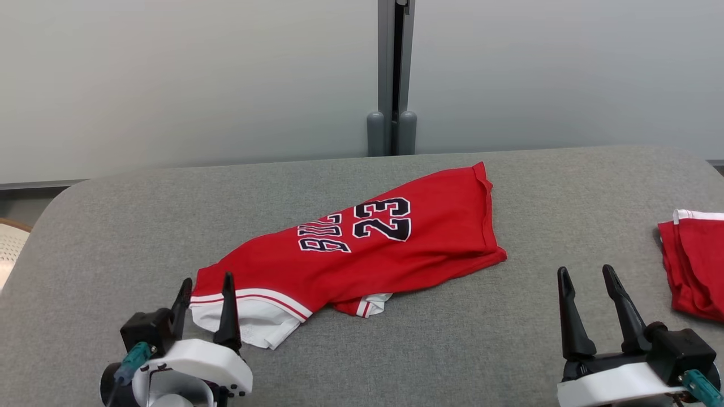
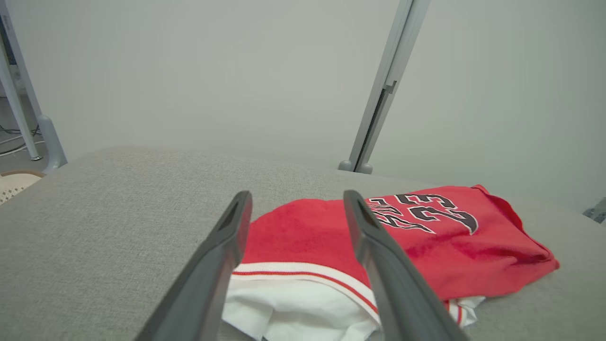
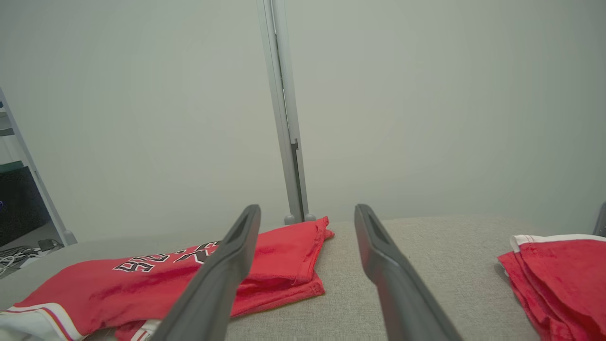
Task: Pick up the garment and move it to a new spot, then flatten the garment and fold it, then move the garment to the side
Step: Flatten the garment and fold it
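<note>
A red jersey (image 1: 362, 254) with "23" and white-trimmed edges lies folded lengthwise on the grey padded table (image 1: 509, 362), running from lower left to upper right. My left gripper (image 1: 206, 284) is open just over the jersey's white-trimmed near end; in the left wrist view the jersey (image 2: 322, 237) lies between and beyond the left gripper's (image 2: 293, 201) fingers. My right gripper (image 1: 588, 274) is open with nothing between its fingers, over bare table to the right of the jersey. In the right wrist view the jersey (image 3: 284, 265) lies ahead to the left of the right gripper (image 3: 307, 213).
A second folded red garment (image 1: 696, 260) with a white edge lies at the table's right edge, also the red garment (image 3: 558, 274) in the right wrist view. A grey post (image 1: 393, 73) stands behind the table against a pale wall. A woven basket (image 1: 11, 243) sits at far left.
</note>
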### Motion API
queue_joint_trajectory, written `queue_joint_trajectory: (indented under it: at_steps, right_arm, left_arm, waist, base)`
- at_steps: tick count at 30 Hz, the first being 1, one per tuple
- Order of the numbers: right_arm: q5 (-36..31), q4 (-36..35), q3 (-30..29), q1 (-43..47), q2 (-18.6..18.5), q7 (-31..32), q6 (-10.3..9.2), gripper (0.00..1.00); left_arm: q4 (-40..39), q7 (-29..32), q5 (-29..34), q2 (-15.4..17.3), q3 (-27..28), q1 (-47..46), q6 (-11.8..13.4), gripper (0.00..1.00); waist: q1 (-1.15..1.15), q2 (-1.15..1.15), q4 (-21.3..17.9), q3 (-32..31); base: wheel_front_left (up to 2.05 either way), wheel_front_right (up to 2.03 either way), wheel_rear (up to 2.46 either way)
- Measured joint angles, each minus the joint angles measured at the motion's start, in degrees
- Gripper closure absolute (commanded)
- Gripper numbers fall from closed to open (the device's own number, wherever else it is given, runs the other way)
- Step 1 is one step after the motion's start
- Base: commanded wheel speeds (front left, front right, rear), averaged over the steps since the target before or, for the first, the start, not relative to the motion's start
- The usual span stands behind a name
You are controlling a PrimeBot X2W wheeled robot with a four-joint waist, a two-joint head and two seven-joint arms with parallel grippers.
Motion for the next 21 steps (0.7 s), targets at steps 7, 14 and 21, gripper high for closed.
queue_joint_trajectory:
  at_steps: [7, 14, 21]
  right_arm:
    - [0.7, 0.4, -0.1, 1.1, 0.0, -0.1, 0.00, 0.00]
    - [2.7, 7.0, -2.6, -3.7, -0.9, 2.5, 0.00, 0.00]
    - [4.8, 18.7, -7.3, -13.9, -3.1, 6.4, 0.00, 0.00]
  left_arm:
    - [-2.8, -0.5, 1.0, -0.9, -1.5, 2.7, -0.3, 0.00]
    - [-2.9, -0.2, 1.6, -1.8, -4.2, 3.2, -1.1, 0.00]
    - [-2.4, 0.6, 2.4, -2.4, -7.0, 1.1, -2.2, 0.00]
  waist:
    - [0.00, 0.00, 2.1, -0.5]
    - [0.00, 0.00, 5.0, 1.0]
    - [0.00, 0.00, 8.5, 6.0]
  base:
    - [0.00, 0.00, 0.00]
    - [0.00, 0.00, 0.00]
    - [0.00, 0.00, 0.00]
